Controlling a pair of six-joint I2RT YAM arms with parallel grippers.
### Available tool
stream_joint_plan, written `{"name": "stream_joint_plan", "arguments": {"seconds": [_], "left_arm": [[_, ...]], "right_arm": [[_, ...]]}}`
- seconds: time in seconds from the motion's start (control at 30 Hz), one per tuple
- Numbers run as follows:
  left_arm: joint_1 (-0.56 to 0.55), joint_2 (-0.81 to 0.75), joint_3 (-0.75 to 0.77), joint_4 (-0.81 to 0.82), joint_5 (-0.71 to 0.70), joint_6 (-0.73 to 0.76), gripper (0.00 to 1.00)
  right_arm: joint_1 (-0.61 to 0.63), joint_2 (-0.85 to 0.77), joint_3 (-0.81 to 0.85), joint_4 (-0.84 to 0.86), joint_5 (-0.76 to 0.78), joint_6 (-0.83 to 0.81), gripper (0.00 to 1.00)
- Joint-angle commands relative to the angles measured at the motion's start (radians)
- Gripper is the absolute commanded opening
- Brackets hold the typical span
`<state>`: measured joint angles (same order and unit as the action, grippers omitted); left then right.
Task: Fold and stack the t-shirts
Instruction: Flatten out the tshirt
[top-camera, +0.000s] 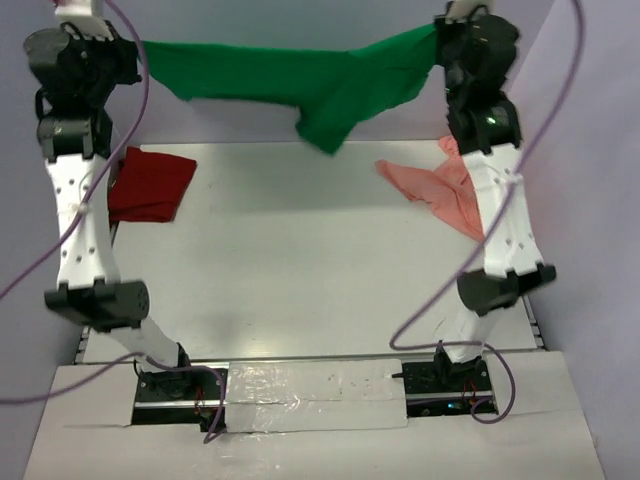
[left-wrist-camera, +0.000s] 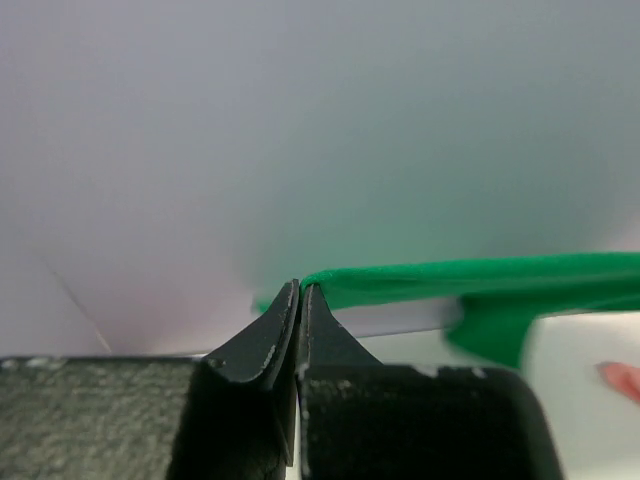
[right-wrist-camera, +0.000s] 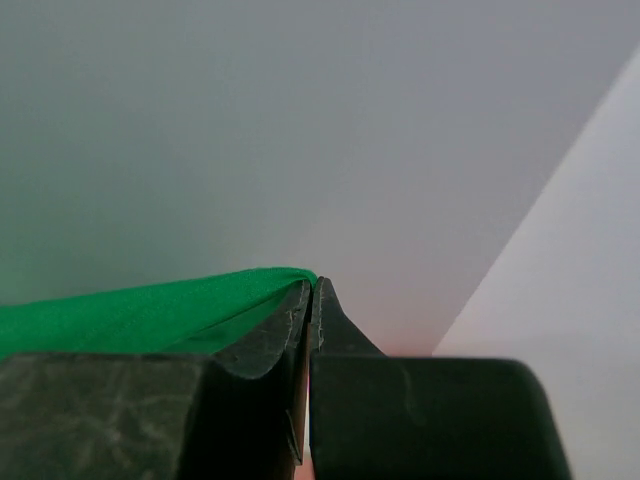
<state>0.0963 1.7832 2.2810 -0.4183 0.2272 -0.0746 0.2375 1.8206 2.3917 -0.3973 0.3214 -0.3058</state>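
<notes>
The bright green t-shirt (top-camera: 310, 85) hangs stretched in the air across the back of the table, held between both raised arms. My left gripper (left-wrist-camera: 300, 290) is shut on its left edge, where green cloth (left-wrist-camera: 470, 285) runs off to the right. The right gripper (right-wrist-camera: 313, 285) is shut on the shirt's right edge, with green cloth (right-wrist-camera: 130, 315) leading away to the left. A loose fold sags down near the middle of the shirt. The dark red t-shirt (top-camera: 150, 185) lies folded on the table at the left. Partly behind the right arm, the salmon-pink t-shirt (top-camera: 440, 190) lies at the right.
The white table (top-camera: 300, 260) spreads below the hanging shirt. Grey walls close in behind and on both sides. Purple cables (top-camera: 420, 320) loop from both arms down to their bases at the near edge.
</notes>
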Motion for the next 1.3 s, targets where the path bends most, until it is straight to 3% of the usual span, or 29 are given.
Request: {"name": "stream_joint_plan", "arguments": {"seconds": [0.0, 0.33, 0.5, 0.6, 0.77, 1.03, 1.27], "left_arm": [[0.005, -0.293, -0.138, 0.127, -0.049, -0.028, 0.00], [0.006, -0.767, -0.719, 0.061, -0.012, 0.062, 0.00], [0.006, -0.951, -0.973, -0.020, 0.049, 0.105, 0.00], [0.006, -1.011, -1.020, -0.074, 0.054, 0.134, 0.00], [0.006, -1.025, -0.851, -0.166, 0.047, 0.133, 0.00], [0.008, -1.058, -0.545, -0.238, 0.020, 0.036, 0.00], [0.006, -1.140, -0.350, -0.353, -0.023, -0.008, 0.00]], "right_arm": [[-0.006, -0.280, -0.050, 0.120, 0.018, 0.017, 0.00], [-0.006, -0.705, -0.664, 0.025, -0.108, 0.066, 0.00], [-0.004, -0.892, -0.847, -0.124, -0.192, 0.093, 0.00], [-0.004, -0.966, -0.898, -0.211, -0.203, 0.080, 0.00], [-0.004, -1.063, -0.829, -0.291, -0.191, 0.089, 0.00], [-0.012, -1.147, -0.528, -0.367, -0.208, 0.149, 0.00], [-0.138, -1.239, -0.393, -0.440, -0.315, 0.183, 0.00]]}}
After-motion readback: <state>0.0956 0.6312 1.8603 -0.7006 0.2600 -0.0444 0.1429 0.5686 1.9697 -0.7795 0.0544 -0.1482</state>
